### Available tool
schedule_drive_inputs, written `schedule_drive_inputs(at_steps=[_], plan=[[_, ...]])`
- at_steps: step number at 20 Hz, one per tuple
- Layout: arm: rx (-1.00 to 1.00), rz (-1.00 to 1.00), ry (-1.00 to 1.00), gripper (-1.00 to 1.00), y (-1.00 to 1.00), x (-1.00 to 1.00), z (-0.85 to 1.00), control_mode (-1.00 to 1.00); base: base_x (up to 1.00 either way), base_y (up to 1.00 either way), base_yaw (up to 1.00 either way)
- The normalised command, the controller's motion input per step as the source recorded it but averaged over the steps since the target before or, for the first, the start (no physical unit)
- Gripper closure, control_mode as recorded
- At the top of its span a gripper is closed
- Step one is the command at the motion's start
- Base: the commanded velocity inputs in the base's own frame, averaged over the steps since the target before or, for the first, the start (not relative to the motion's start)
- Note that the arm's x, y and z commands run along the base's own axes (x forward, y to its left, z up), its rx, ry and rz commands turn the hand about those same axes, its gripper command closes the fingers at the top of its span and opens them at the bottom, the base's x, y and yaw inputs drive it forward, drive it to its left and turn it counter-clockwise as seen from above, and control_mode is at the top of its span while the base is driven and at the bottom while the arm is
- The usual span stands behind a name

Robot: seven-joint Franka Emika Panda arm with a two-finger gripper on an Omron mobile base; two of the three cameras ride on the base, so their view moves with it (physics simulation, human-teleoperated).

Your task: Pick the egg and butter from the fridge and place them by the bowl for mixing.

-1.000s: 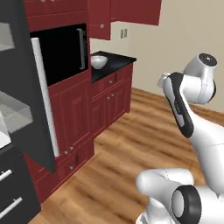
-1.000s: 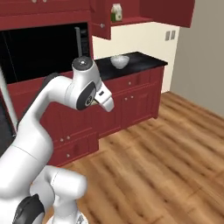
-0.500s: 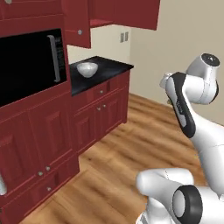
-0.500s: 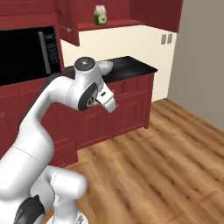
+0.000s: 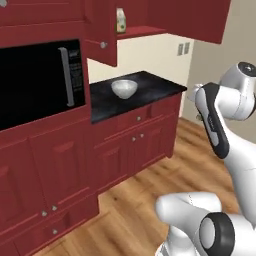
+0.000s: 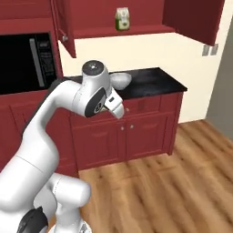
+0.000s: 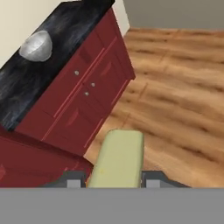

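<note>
A pale yellow butter block (image 7: 118, 156) sits between my two dark fingertips (image 7: 72, 178) in the hand view, and my gripper (image 7: 114, 177) is shut on it. The white bowl (image 5: 124, 88) stands on the black counter (image 5: 150, 85). It shows again behind my arm (image 6: 120, 79) and at the upper left of the hand view (image 7: 36, 46). My hand hangs in the air in front of the counter, well short of the bowl. The egg and the fridge are out of view.
A black built-in oven (image 5: 35, 80) fills the wall left of the counter. Above it, an upper cabinet door (image 5: 102, 30) hangs open, with a small carton (image 6: 121, 19) on the shelf. Red base cabinets (image 6: 136, 136) face open wood floor (image 6: 173, 182).
The whole scene has grown larger: the base has moved, the fridge has left the views and the counter with the bowl has come nearer. The gripper still holds the butter.
</note>
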Motion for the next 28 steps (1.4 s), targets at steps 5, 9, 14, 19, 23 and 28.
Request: schedule_drive_inputs(at_steps=[5, 9, 14, 19, 23, 28], plan=[[0.0, 0.0, 0.0, 1.0, 0.0, 0.0, 0.0, 1.0, 1.0, -0.34, 0.51], [0.0, 0.0, 0.0, 1.0, 0.0, 0.0, 0.0, 1.0, 0.98, -0.63, 0.47], [0.0, 0.0, 0.0, 1.0, 0.0, 0.0, 0.0, 1.0, 0.76, -0.88, 0.49], [0.0, 0.0, 0.0, 1.0, 0.0, 0.0, 0.0, 1.0, 0.21, -0.99, 0.49], [0.0, 0.0, 0.0, 1.0, 0.0, 0.0, 0.0, 1.0, 0.04, -1.0, 0.4], [0.0, 0.0, 0.0, 1.0, 0.0, 0.0, 0.0, 1.0, 0.76, -0.71, 0.06]])
